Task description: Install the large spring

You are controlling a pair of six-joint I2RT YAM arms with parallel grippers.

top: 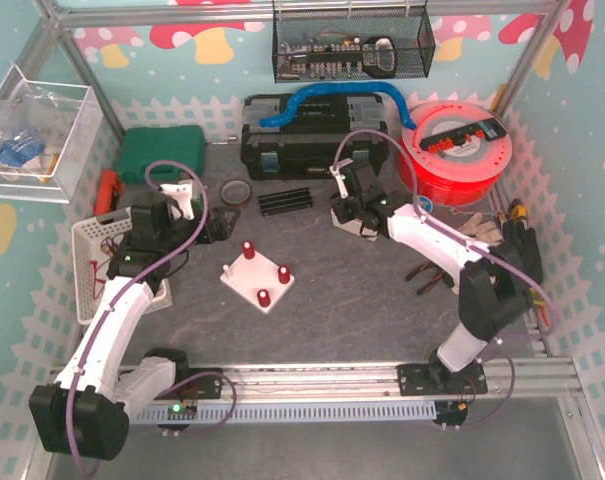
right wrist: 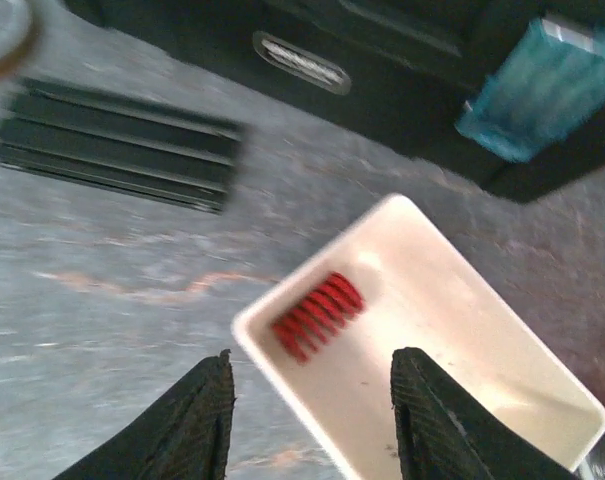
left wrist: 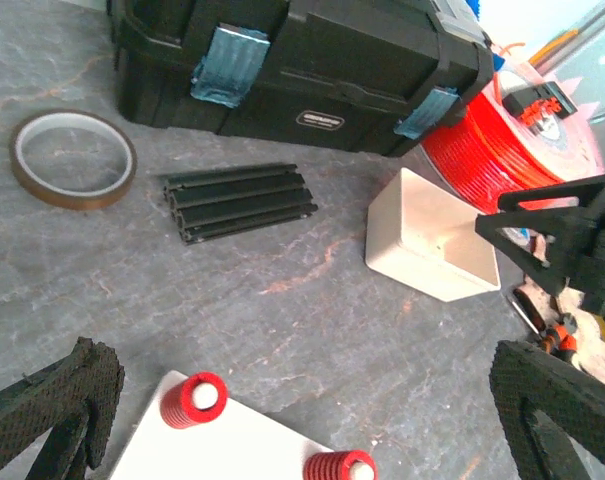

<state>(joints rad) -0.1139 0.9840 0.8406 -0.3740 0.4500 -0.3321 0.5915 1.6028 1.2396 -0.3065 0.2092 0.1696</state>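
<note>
Top external view: nearest the arm bases, a white square base plate [top: 240, 280] lies on the grey marbled tabletop [top: 352, 320], with three short red coil springs [top: 264, 297] standing upright on it. Just beyond the plate's left side the left gripper [top: 214, 226] hangs above the table, its jaws spread wide and empty. The left wrist view shows its black textured fingertips [left wrist: 77, 385] well apart, with the plate's far corner and two of the standing springs between them. To the right of the plate and farther back sits a small white rectangular plastic bin [top: 354, 226], and the right gripper [right wrist: 314, 356] is poised over its near corner. In the right wrist view its two black fingers [right wrist: 202, 420] stand partly apart and grasp nothing. Just beyond them the large red coil spring [right wrist: 317, 315] lies on its side on the bin floor, close to the near wall, and neither finger touches it. From above, the spring is hidden under the right wrist. Beyond the bin and to its left, a short stack of black aluminium extrusion bars [top: 285, 200] lies flat, with a roll of amber tape [top: 236, 190] beside it. A black plastic toolbox with a blue handle [top: 317, 140] runs across the back. An orange-red filament spool [top: 457, 150] is on its right and a green plastic case [top: 162, 152] on its left.
</note>
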